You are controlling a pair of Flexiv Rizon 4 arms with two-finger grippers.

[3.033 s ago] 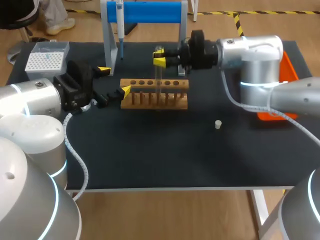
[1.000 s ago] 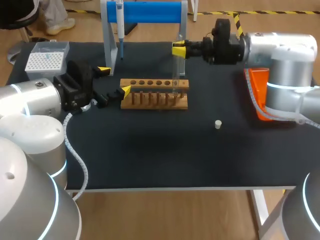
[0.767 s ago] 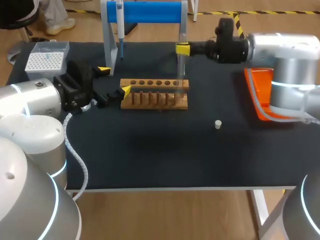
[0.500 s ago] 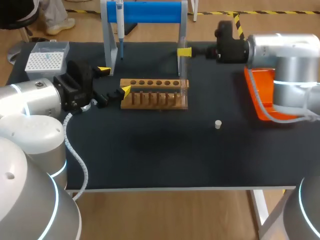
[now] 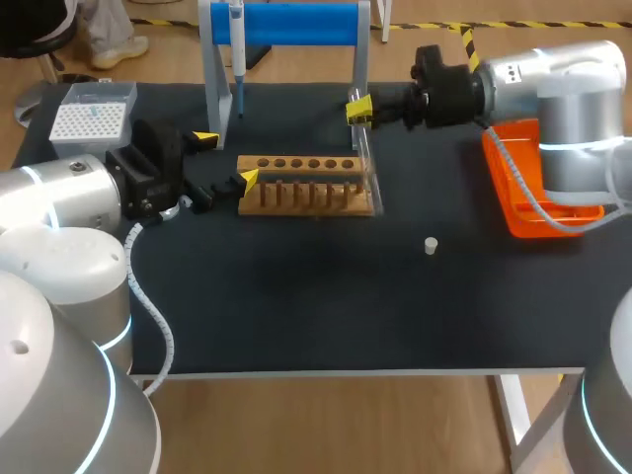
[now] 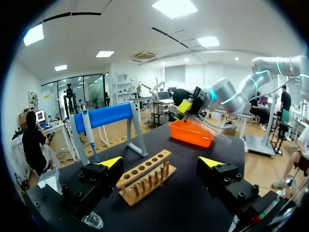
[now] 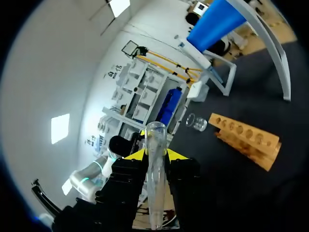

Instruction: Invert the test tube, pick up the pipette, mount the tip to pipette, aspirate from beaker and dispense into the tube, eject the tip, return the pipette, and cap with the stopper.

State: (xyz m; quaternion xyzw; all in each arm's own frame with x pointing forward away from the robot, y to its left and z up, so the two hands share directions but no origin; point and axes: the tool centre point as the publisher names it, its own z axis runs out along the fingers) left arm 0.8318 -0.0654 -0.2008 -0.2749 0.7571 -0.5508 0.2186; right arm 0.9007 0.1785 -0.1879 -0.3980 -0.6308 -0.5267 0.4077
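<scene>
My right gripper (image 5: 357,107) is shut on a clear test tube (image 5: 367,158), which hangs tilted just past the right end of the wooden rack (image 5: 306,185). In the right wrist view the tube (image 7: 155,179) stands between the yellow fingers of the gripper (image 7: 154,154), with the rack (image 7: 244,135) beyond. My left gripper (image 5: 225,158) is open at the rack's left end, empty; its own view has the rack (image 6: 145,176) ahead of the gripper (image 6: 160,164). The pipette (image 5: 237,49) hangs on the blue stand (image 5: 286,25). A white stopper (image 5: 431,245) lies in front of the rack, to its right.
A tip box (image 5: 89,114) sits at the back left. An orange tray (image 5: 538,188) lies at the right edge under my right arm. A glass beaker (image 6: 94,220) stands close under my left gripper.
My right gripper has carried the tube rightward from above the rack's middle and turned, so the tube now tilts with its lower end beside the rack. The left arm stayed still.
</scene>
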